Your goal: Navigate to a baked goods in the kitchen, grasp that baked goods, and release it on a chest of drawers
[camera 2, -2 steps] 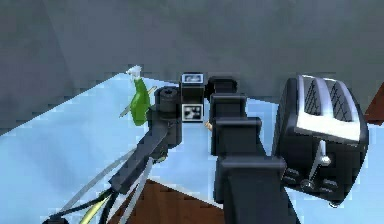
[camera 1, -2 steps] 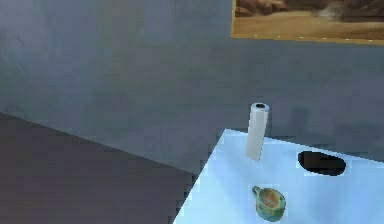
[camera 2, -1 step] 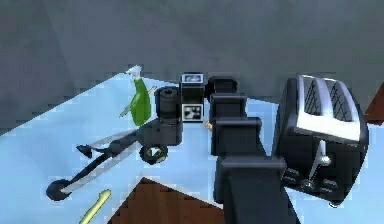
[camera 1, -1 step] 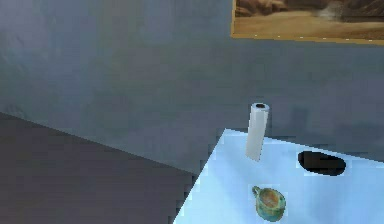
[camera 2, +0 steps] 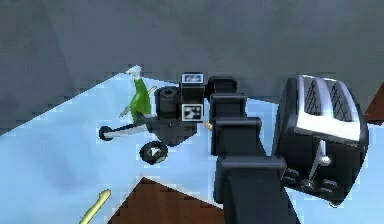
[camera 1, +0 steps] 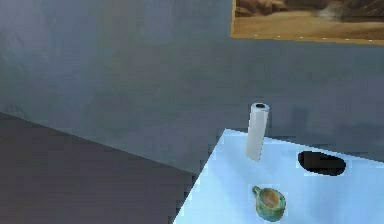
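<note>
My arm (camera 2: 245, 170) reaches out over a pale blue countertop (camera 2: 60, 150), and my gripper (camera 2: 125, 140) sits at its far end, to the left of the white marker squares (camera 2: 167, 101), with its thin fingers (camera 2: 115, 131) stretched low across the surface. A green bottle (camera 2: 138, 97) stands upright close behind my gripper, so I cannot tell whether I hold anything, nor whether I touch the bottle. On the other side of my arm from the gripper, well apart from it, stands a dark toaster (camera 2: 322, 130) with two slots. Nearer to me than the gripper, and off toward its finger side, a thin yellow-green strip (camera 2: 95, 208) lies flat on the countertop. Which of these things, if any, is the baked goods I cannot tell. Looking ahead, I see a pale tabletop (camera 1: 330, 200) carrying an upright paper towel roll (camera 1: 258, 130), a dark shallow dish (camera 1: 322, 162) and a greenish mug (camera 1: 269, 203), with a framed painting (camera 1: 310, 18) on the grey wall (camera 1: 120, 70) behind; how these lie from my gripper I cannot tell.
</note>
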Controlling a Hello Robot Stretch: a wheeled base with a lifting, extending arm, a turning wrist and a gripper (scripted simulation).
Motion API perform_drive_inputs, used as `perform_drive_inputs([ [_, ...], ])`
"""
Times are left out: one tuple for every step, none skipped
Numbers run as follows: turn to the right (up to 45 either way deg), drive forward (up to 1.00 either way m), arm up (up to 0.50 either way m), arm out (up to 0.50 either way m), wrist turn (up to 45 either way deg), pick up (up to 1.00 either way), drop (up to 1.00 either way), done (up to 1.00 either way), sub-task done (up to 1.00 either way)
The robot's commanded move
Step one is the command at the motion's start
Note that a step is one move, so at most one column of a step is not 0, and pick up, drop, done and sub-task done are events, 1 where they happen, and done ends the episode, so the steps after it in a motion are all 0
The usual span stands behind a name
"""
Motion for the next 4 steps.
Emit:
perform_drive_inputs([
  [0.0, 0.0, 0.0, 0.0, 21.0, 0.0, 0.0, 0.0, 0.0],
  [0.0, 0.0, -0.14, 0.0, 0.0, 0.0, 0.0, 0.0, 0.0],
  [0.0, 0.0, 0.0, 0.0, 0.0, 1.0, 0.0, 0.0, 0.0],
  [0.0, 0.0, 0.1, 0.0, 0.0, 0.0, 0.0, 0.0, 0.0],
])
